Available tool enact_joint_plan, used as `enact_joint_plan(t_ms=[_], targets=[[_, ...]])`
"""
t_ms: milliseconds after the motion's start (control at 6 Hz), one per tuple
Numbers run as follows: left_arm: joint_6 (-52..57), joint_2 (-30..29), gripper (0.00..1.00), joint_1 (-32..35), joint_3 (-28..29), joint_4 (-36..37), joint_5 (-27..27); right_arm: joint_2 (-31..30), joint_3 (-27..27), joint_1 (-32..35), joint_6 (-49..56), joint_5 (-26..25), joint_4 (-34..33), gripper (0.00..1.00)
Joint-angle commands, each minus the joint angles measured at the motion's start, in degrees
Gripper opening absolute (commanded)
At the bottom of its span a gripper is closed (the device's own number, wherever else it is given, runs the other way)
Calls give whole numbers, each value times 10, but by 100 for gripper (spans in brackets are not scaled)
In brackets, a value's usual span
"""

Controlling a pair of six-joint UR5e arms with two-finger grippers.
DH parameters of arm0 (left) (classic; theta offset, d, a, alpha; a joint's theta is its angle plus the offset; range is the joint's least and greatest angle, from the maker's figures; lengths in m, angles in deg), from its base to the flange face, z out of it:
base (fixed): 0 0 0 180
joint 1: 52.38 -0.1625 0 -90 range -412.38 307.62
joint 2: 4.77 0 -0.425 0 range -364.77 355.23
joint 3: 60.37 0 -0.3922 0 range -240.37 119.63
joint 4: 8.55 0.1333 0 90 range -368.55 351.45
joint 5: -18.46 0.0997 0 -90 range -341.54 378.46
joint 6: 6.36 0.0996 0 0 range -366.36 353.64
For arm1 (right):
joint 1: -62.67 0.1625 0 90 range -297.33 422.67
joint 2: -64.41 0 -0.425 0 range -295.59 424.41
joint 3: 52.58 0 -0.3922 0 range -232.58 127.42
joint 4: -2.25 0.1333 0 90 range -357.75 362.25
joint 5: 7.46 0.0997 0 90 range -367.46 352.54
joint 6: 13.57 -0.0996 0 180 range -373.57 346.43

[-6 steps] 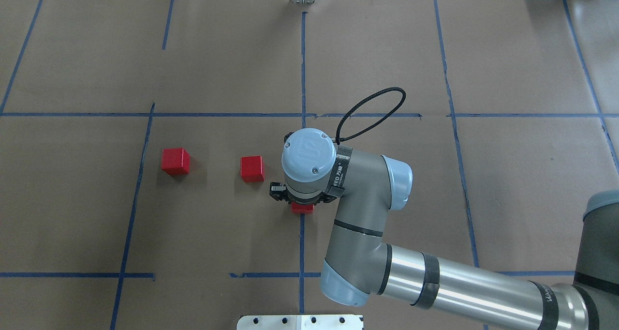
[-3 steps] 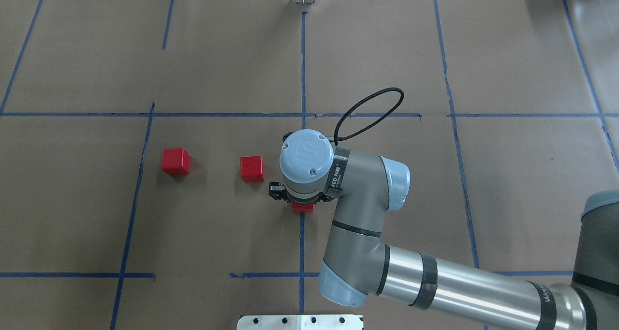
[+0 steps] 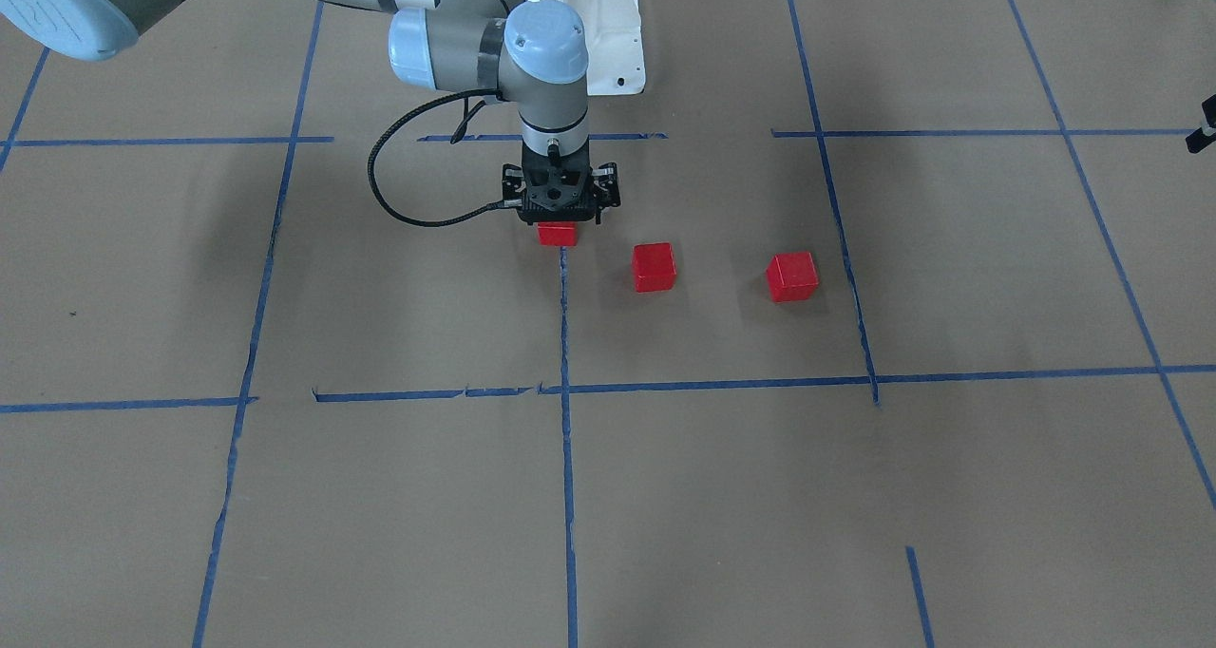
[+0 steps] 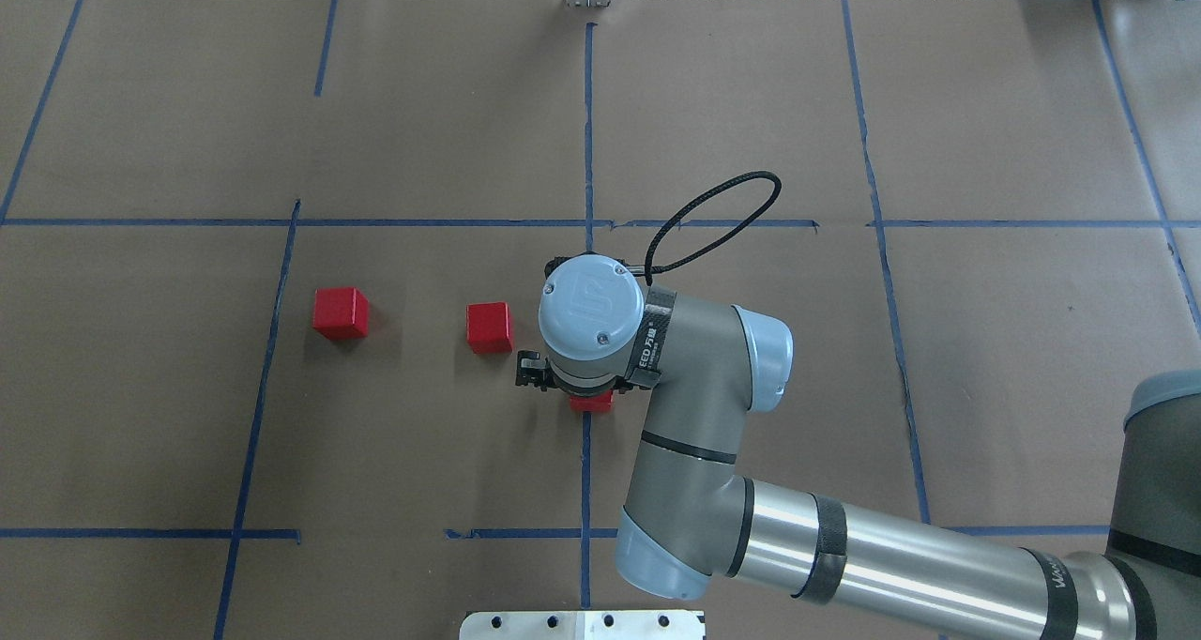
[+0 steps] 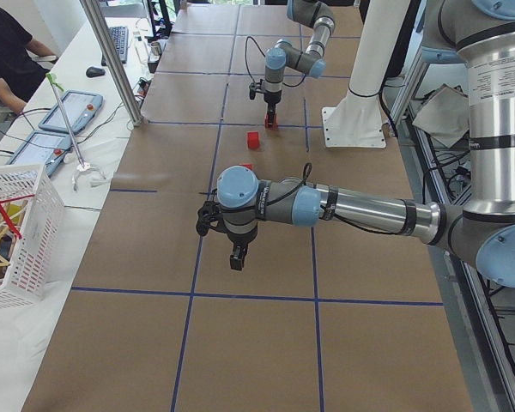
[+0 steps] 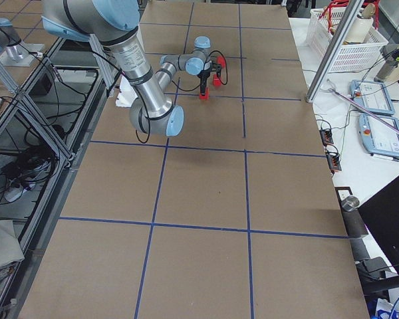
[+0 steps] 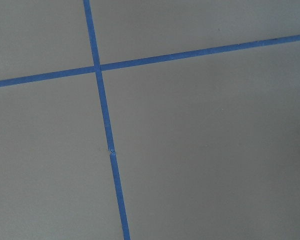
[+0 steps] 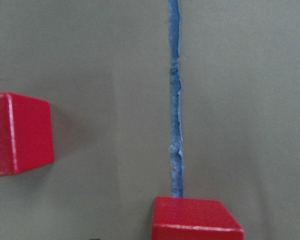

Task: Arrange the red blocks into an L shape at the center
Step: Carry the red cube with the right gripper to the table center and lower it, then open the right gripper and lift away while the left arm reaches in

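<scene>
Three red blocks lie on the brown paper. One block (image 4: 591,403) (image 3: 557,235) sits on the center tape line (image 4: 587,105), mostly hidden under my right wrist in the overhead view. My right gripper (image 3: 559,220) hangs straight down over it, open, with the block resting on the table. The right wrist view has that block (image 8: 197,220) at its bottom edge. A second block (image 4: 490,327) (image 3: 654,267) (image 8: 20,134) lies just beside it, and the third (image 4: 341,312) (image 3: 792,277) farther out. My left gripper (image 5: 238,259) hovers over bare paper far from the blocks; I cannot tell its state.
A black cable loop (image 4: 722,218) arches off the right wrist. The white robot base plate (image 4: 582,624) sits at the near edge. Beyond the table's far side stand a metal pole (image 5: 112,60), a white basket (image 5: 17,223) and a seated person (image 5: 9,51).
My right wrist has risen slightly. All three blocks have stayed where they were.
</scene>
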Motion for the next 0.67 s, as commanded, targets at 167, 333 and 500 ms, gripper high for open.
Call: enact_joint_plan(t_ms=[167, 333, 500], targets=[[-39, -16, 100, -7, -8, -18, -2, -16, 123, 37, 1, 12, -81, 100], [-97, -19, 100, -44, -9, -72, -32, -59, 203, 56, 2, 23, -103, 100], [-192, -21, 100, -75, -10, -126, -42, -114, 271, 83, 2, 59, -104, 100]])
